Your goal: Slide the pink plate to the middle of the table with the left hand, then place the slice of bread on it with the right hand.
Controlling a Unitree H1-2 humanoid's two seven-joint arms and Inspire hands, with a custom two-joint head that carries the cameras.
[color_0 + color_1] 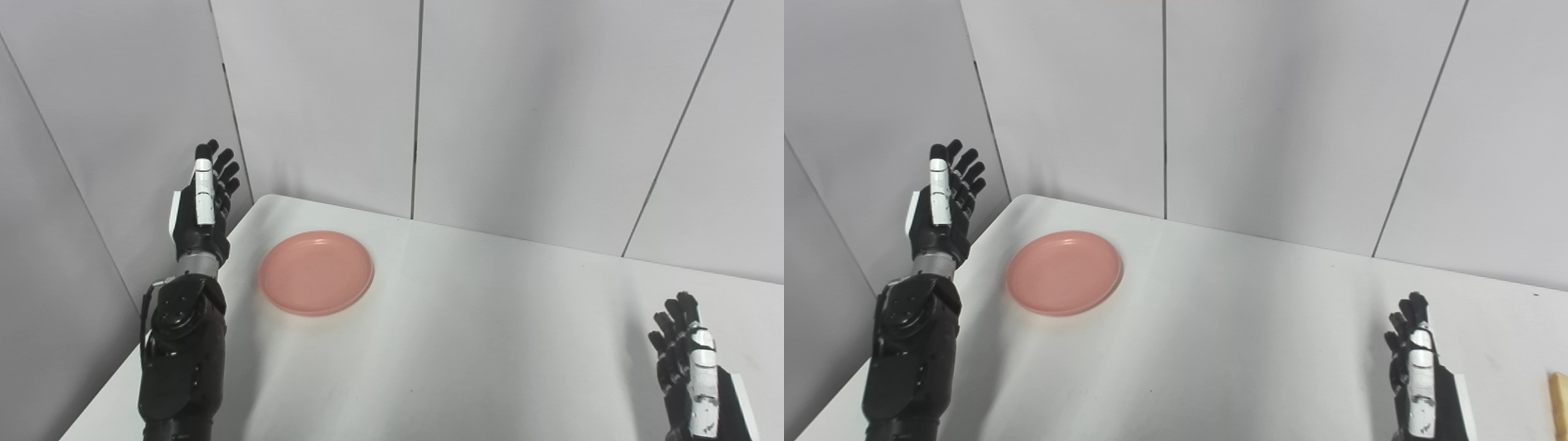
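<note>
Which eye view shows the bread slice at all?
The right eye view: a thin tan strip of the bread slice shows at the frame's right edge, on the table, right of the right hand. The left eye view does not show it.

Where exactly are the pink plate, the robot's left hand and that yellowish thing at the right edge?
pink plate [316,272]: left eye view, on its flat centre.
left hand [202,208]: left eye view, on the middle of the raised hand.
yellowish thing [1558,404]: right eye view, on its visible strip at the picture's edge; probably the bread.
</note>
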